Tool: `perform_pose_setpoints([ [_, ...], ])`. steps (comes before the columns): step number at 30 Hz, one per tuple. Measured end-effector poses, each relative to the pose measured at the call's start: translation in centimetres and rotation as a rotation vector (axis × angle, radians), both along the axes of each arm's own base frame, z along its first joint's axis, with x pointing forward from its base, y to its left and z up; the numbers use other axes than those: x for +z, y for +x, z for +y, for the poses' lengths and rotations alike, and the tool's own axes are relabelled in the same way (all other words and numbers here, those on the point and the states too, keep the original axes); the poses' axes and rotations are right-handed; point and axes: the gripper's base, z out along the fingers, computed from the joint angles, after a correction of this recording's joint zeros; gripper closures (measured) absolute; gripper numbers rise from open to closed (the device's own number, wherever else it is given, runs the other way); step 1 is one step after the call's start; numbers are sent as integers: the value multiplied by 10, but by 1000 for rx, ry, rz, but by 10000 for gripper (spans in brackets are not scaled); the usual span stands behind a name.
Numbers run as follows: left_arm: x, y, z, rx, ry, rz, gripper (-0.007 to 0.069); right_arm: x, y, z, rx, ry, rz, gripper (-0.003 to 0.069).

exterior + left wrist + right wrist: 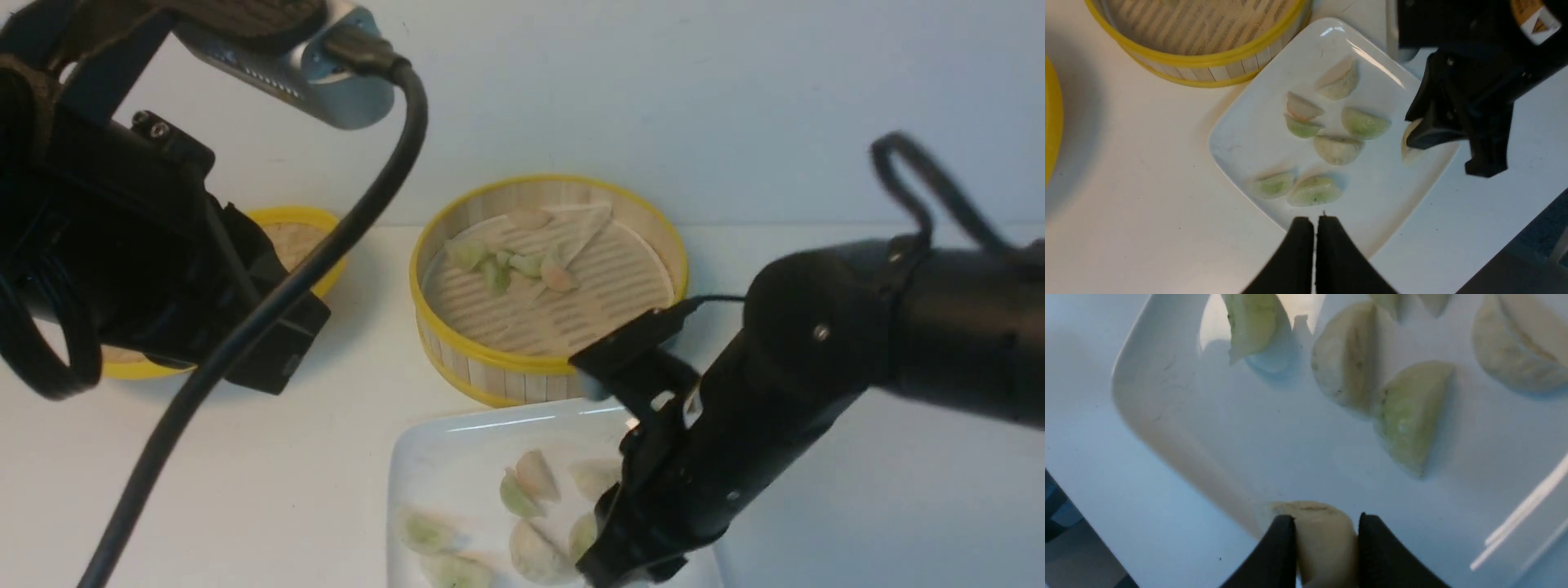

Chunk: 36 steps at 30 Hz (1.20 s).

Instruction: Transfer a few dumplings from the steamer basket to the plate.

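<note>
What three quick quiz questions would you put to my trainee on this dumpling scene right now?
1. True or false: the left gripper holds a dumpling.
2. The whitish dumpling in the right gripper is over: A) the lid, B) the plate near its rim, C) the table.
3. Are there dumplings in the steamer basket?
Key: 1 false, it is shut and empty. 2 B. 3 yes, several.
</note>
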Motion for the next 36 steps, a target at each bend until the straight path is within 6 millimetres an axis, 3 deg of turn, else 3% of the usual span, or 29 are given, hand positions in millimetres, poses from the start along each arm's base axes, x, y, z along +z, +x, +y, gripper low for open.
perform_pose_setpoints([
  [2,0,0,0,0,0,0,631,-10,1,6,1,-2,-5,453],
  [6,0,0,0,-3,1,-2,631,-22,6,12,6,-21,2,289],
  [10,0,0,0,-6,3,-3,631,-7,12,16,13,-19,-13,173],
  [11,0,0,0,-7,3,-4,631,5,14,17,10,-27,-22,162],
  [14,0,0,0,-11,5,-6,631,32,16,15,-16,-40,-48,196],
  [15,1,-1,0,-14,5,-10,631,61,16,8,-29,-55,-98,282],
  [18,3,-3,2,-20,4,-21,631,122,2,-16,-88,-30,-242,480],
  [19,3,-4,2,-20,3,-23,631,127,1,-19,-92,-33,-259,510],
  [21,7,-8,5,-22,-5,-40,631,172,-21,-48,-175,31,-394,621],
  [22,8,-10,6,-24,-9,-49,631,193,-36,-66,-227,78,-459,643],
  [25,13,-14,8,-25,-26,-81,631,224,-78,-109,-326,221,-580,668],
  [28,16,-13,8,-23,-46,-119,631,225,-120,-147,-361,379,-695,671],
  [32,20,-9,6,-12,-85,-177,631,189,-159,-183,-375,550,-841,672],
  [36,23,-7,5,-12,-100,-213,631,148,-179,-202,-414,685,-922,672],
])
